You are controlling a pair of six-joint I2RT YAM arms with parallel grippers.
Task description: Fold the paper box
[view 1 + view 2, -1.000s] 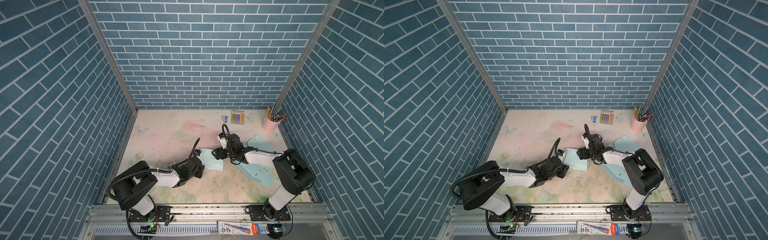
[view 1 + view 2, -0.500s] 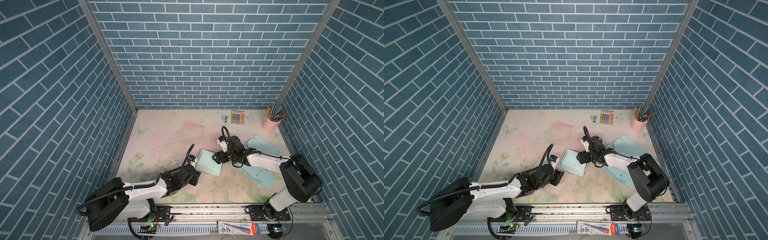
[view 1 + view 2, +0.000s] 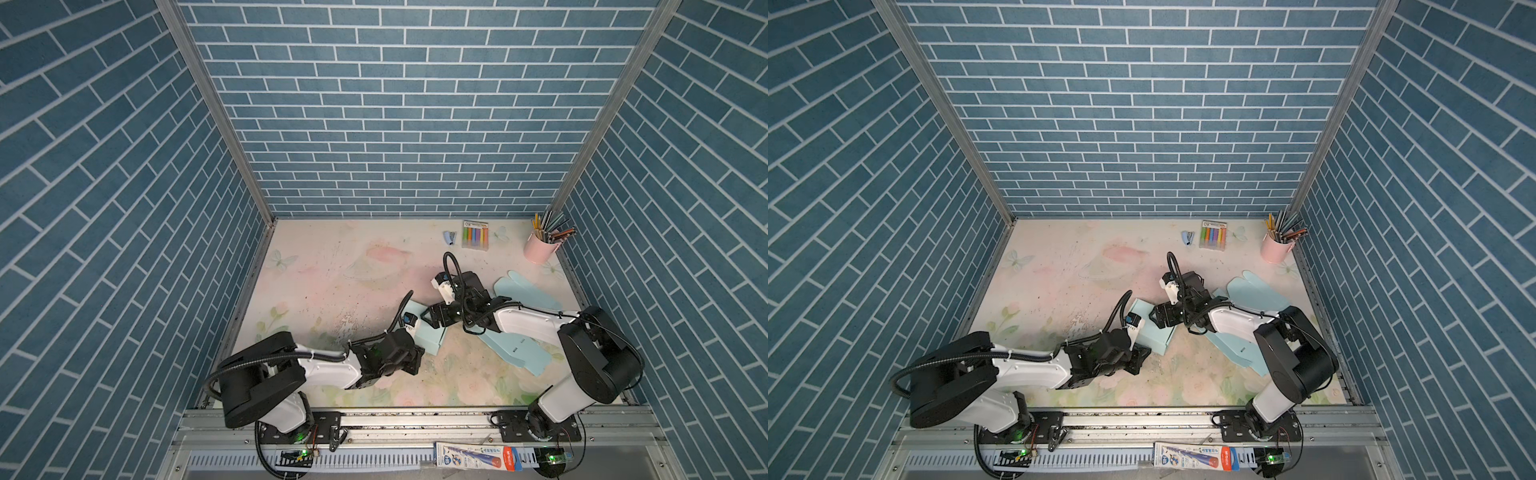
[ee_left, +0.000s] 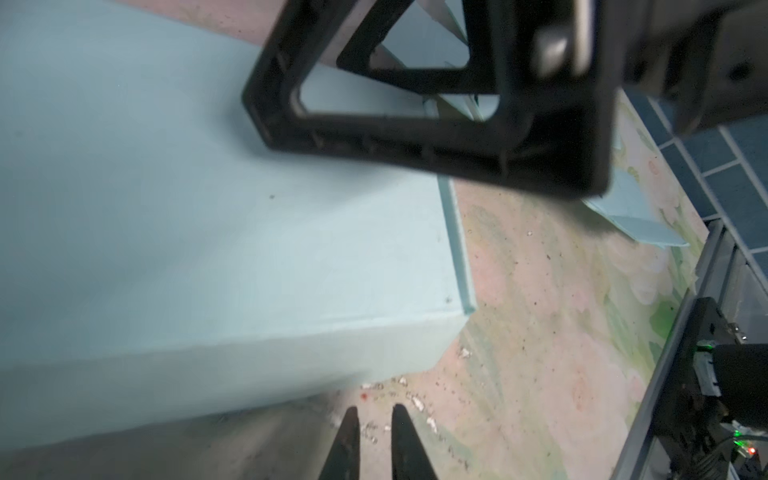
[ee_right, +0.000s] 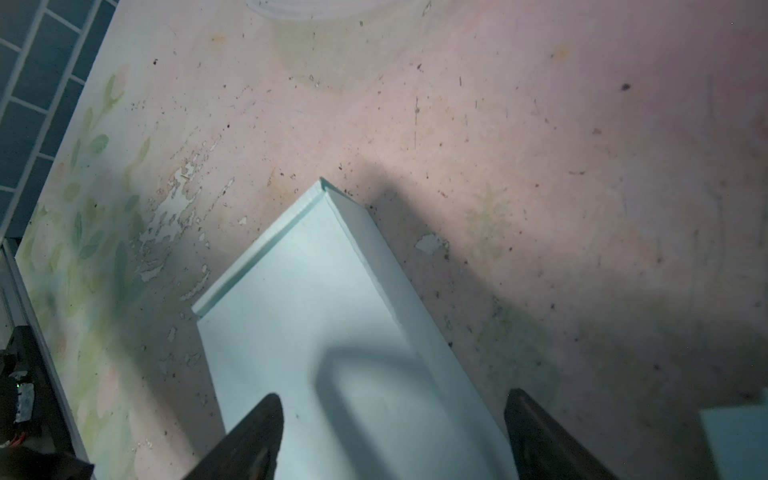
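Note:
The light blue paper box [image 3: 432, 341] lies folded into a flat block mid-table, also seen as the box [image 3: 1156, 338] and up close [image 4: 208, 249] [image 5: 332, 311]. My left gripper [image 3: 417, 362] [image 4: 375, 411] sits low at the box's near edge, just short of its side wall. Its jaws are narrowed to a thin gap with only bare table between them. My right gripper [image 3: 432, 319] [image 5: 395, 415] hovers over the box's far end, open wide. One of its fingers [image 5: 266, 419] is above the box top, the other beside the box.
Flat blue paper cut-outs [image 3: 517, 353] lie under and beside the right arm, with another cut-out [image 3: 525, 289] behind it. At the back right stand a pink pencil cup [image 3: 539, 251], a marker pack [image 3: 475, 235] and a small blue stapler [image 3: 449, 237]. Brick walls close three sides.
My left gripper drew back from the box's left end, swung round to its near edge and narrowed its jaws. The box and my right gripper shifted slightly toward the front.

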